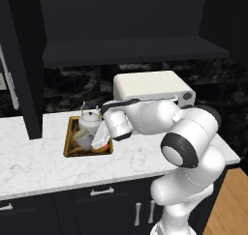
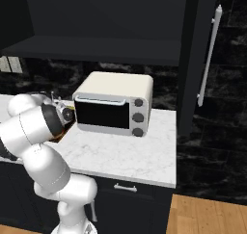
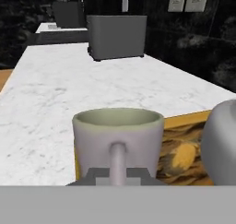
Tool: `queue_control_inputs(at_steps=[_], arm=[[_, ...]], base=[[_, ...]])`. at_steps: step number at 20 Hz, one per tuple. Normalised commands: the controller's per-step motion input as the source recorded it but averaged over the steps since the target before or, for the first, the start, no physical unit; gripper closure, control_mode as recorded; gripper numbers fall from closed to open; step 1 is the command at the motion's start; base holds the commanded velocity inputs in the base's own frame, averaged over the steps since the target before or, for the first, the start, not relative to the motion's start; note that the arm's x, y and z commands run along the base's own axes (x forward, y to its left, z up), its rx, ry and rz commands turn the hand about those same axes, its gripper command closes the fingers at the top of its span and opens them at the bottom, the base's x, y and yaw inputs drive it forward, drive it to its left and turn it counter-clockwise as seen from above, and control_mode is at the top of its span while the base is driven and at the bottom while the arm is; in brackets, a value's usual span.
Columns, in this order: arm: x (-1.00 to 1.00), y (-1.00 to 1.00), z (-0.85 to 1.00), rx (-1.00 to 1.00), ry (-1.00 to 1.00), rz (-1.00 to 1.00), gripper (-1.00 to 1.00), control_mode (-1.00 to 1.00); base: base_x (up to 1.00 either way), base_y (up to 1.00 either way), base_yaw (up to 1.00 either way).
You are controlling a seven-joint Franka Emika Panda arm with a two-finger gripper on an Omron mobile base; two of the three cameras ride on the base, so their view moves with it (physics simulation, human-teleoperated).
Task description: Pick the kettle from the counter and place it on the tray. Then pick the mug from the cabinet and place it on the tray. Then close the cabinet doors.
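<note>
The off-white mug [image 3: 117, 132] with its greenish inside is held tilted right in front of the hand camera. Its side handle [image 3: 118, 159] runs down between my gripper's [image 3: 118, 176] fingertips, which are shut on it. From the left base view the mug [image 1: 83, 139] is over the dark tray [image 1: 70, 143] with the golden rim, and my gripper [image 1: 100, 140] is at its right side. Whether its base touches the tray I cannot tell. The white-grey kettle [image 1: 89, 121] sits on the tray behind the mug. The cabinet [image 1: 131, 50] above stands open, with both black doors [image 1: 24, 65] [image 2: 190, 59] swung out.
A cream toaster oven [image 2: 113, 105] stands on the marble counter [image 1: 34, 156] just right of the tray. A grey toaster [image 3: 115, 36] sits farther along the counter. The right door's silver bar handle [image 2: 208, 55] juts out at the counter's right end.
</note>
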Motion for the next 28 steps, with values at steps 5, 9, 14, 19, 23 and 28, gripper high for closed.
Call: queue_control_inputs(at_steps=[5, 9, 14, 19, 23, 28], arm=[[0.25, 0.00, -0.23, 0.08, 0.00, 0.00, 1.00, -1.00], [0.16, 0.00, -0.27, 0.02, 0.00, 0.00, 1.00, -1.00], [0.09, 0.00, -0.30, 0.00, 0.00, 0.00, 1.00, -1.00], [0.03, 0.00, -0.26, 0.00, 0.00, 0.00, 1.00, -1.00], [0.00, 0.00, -0.12, 0.00, 0.00, 0.00, -1.00, -1.00], [-0.11, -0.13, -0.13, 0.00, 0.00, 0.00, -1.00, -1.00]], base=[[0.00, 0.00, 0.00], [0.00, 0.00, 0.00], [0.00, 0.00, 0.00], [0.00, 0.00, 0.00], [0.00, 0.00, 0.00], [0.00, 0.00, 0.00]])
